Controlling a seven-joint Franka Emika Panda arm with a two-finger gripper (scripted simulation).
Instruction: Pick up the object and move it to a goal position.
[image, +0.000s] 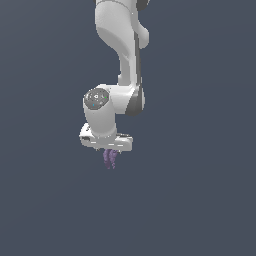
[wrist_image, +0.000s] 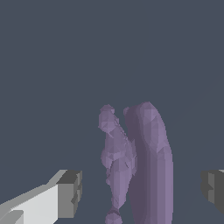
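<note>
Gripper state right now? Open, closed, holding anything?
Gripper: open. Its fingers stand on either side of the purple object with a gap on both sides, touching nothing.

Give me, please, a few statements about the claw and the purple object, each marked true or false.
1. The claw is open, with the purple object between its pads. True.
2. Both pads press against the object. False: the wrist view shows a gap on each side between the pads and the object.
3. The object is a smooth round ball. False: it is elongated, with ridged, finger-like lobes.
4. In the exterior view, the object shows just below the claw. True.
5. The object is wider than the claw's opening. False: it is narrower and fits between the pads.
</note>
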